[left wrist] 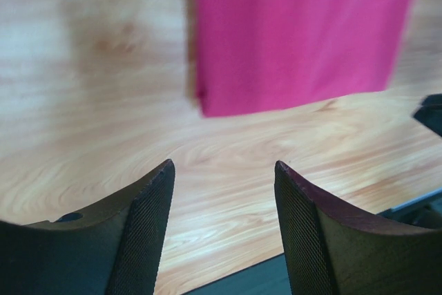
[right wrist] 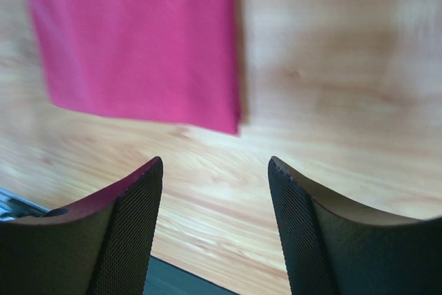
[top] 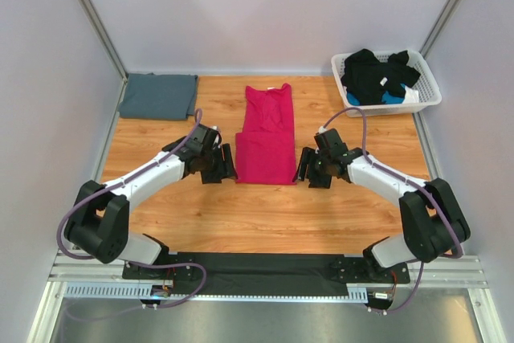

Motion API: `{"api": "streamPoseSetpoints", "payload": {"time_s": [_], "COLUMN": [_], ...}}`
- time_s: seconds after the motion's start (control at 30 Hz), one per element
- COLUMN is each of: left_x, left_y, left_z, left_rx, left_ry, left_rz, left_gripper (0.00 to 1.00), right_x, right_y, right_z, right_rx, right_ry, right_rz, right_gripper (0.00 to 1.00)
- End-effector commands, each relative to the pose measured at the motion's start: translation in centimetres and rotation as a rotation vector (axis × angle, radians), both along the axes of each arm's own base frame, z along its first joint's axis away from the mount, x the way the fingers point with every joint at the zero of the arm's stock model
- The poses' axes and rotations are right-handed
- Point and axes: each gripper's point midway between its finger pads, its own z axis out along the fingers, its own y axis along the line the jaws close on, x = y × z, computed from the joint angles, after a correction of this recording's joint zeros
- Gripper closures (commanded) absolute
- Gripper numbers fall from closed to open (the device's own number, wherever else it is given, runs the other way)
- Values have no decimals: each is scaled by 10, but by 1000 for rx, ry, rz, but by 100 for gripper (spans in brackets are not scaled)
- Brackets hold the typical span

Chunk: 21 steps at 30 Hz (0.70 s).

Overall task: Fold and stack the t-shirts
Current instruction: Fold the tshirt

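Left gripper [top: 227, 163]: jaws apart, holding nothing, just beside the pink shirt [top: 267, 138] at its 8 o'clock corner. Right gripper [top: 305, 165]: same, at 4 o'clock. Two shirts on the table [top: 241, 222]: pink flat mid-table, grey shirt [top: 158, 95] folded at 10 o'clock. One basket [top: 430, 86] at 2 o'clock.

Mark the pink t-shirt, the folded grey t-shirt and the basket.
pink t-shirt [top: 266, 138]: top external view, middle of the cloth.
grey t-shirt [top: 158, 95]: top external view, centre of the folded rectangle.
basket [top: 430, 79]: top external view, right rim.
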Motion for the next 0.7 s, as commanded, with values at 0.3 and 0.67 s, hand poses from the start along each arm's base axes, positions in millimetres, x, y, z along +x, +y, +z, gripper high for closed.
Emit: {"api": "streamPoseSetpoints", "payload": {"time_s": [0.3,0.67], "left_x": [13,22], "left_y": [-9,-14], "left_z": [-40,-61], "left_rx": [-20,0], "left_ry": [23,59], "left_rz": [32,24], "left_gripper": [43,50], "right_x": [30,35], "right_y": [20,25], "right_z": [-26,-39], "right_rx": [-2,-19], "right_ry": [-40,-4], "right_rz": [-28,-24], "right_gripper": [52,64]}}
